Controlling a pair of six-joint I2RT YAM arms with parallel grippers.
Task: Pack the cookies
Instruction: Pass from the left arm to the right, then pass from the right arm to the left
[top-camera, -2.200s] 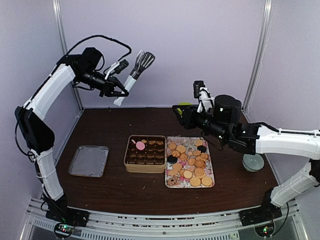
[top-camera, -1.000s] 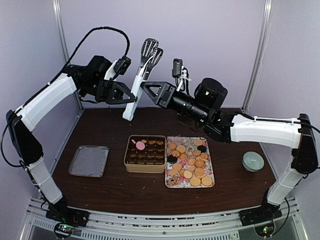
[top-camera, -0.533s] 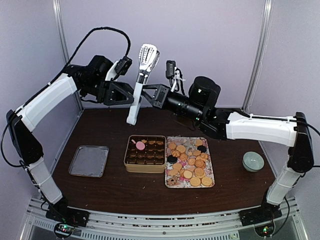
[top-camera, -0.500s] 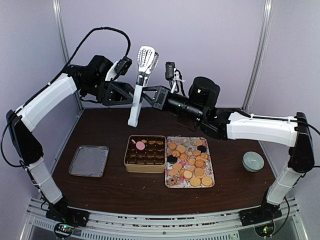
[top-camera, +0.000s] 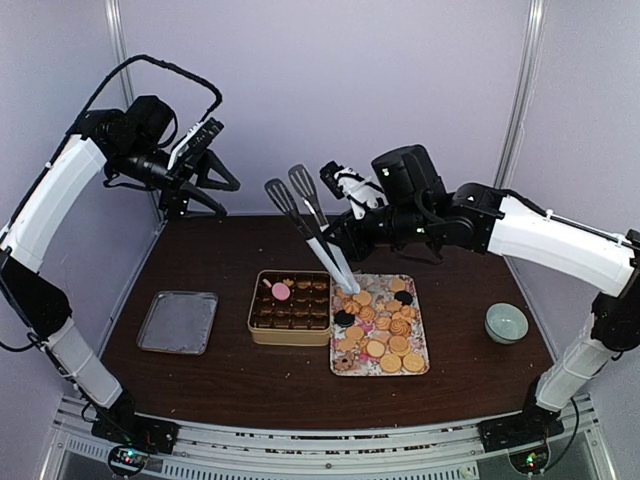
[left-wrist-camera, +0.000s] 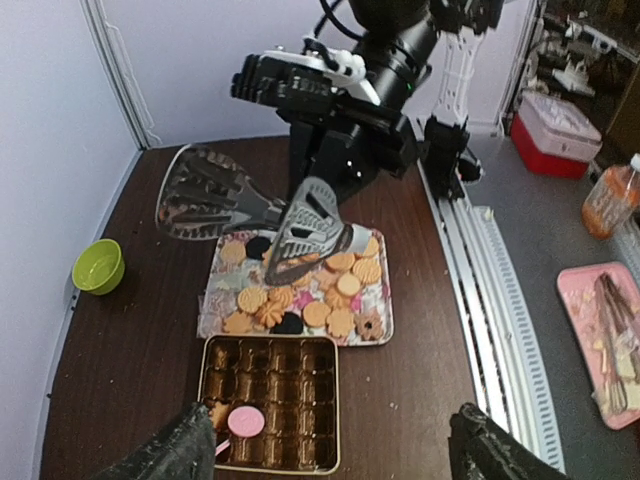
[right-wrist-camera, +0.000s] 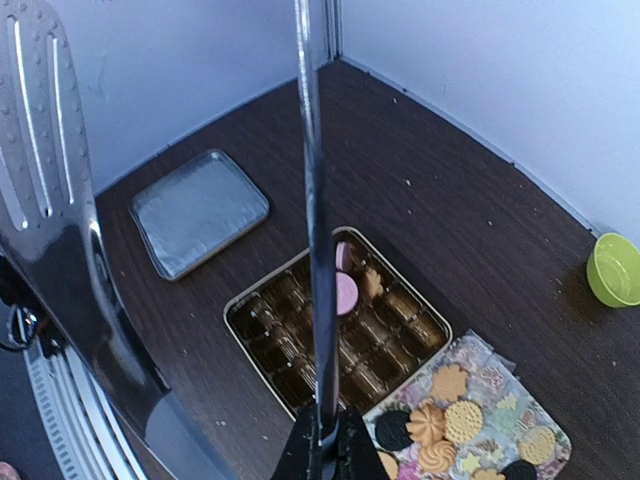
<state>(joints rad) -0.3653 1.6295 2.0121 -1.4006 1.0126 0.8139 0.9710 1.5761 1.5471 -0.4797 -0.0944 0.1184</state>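
- cookies (top-camera: 375, 348): mostly golden-tan, a few near-black, some pinkish
- the pink cookie (top-camera: 281, 292) in the tin is plain bubblegum pink
- tin (top-camera: 290, 340): gold, with a glossy brown moulded insert (top-camera: 300, 312)
- cookie tray (right-wrist-camera: 483, 358): pastel floral print
- tongs (top-camera: 322, 245): white handles, black slotted heads
- corner bowl (left-wrist-camera: 98, 266): lime green
- other bowl (top-camera: 506, 323): pale grey-green
- flat tray (top-camera: 178, 322): silver-grey
- table (top-camera: 230, 250): dark brown woodgrain

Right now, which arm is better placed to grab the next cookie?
Right: right gripper shut on the tongs above the cookies; left gripper open, empty, raised at the back.
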